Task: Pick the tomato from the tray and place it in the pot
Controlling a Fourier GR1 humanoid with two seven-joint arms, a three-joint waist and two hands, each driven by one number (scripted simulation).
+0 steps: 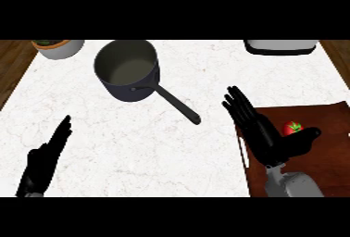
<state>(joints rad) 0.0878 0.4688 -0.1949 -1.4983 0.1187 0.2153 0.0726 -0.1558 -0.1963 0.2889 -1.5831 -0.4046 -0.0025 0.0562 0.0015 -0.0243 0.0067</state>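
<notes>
A small red tomato [292, 128] with a green stem lies on the dark brown tray [327, 157] at the right. My right hand [263, 134] is over the tray's left part, open, with straight fingers pointing up-left and the thumb stretched toward the tomato, just below and beside it. The dark grey pot [127, 69] stands at the upper left of centre, its long handle [176, 104] pointing down-right toward the tray. Nothing lies inside the pot. My left hand [42, 162] rests open at the lower left, fingers pointing up.
A white pot with a plant [57, 46] stands at the counter's top left corner. A white and black appliance [280, 46] sits at the top right. The white marble counter [137, 148] ends in wooden floor at both sides.
</notes>
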